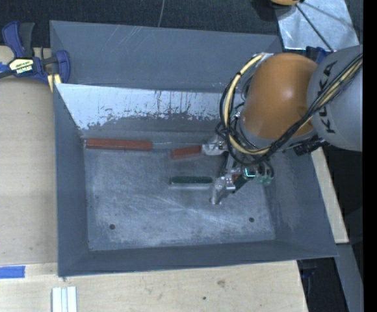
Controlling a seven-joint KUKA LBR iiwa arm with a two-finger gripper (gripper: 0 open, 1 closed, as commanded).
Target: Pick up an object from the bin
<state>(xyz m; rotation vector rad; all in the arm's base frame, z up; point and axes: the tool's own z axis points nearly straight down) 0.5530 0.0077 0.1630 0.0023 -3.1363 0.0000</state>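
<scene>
The end effector (215, 171) hung low towards the right wall of the bin (175, 60), fingers spread and holding nothing, just beside the right end of a dark green stick (190, 181) lying mid-floor, so grasping and lifting apparently remained.

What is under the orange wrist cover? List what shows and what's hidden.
Below the orange cover, the open gripper hangs at the right end of a dark green stick, a short reddish piece nearby. The bin floor directly beneath the cover is hidden.
</scene>
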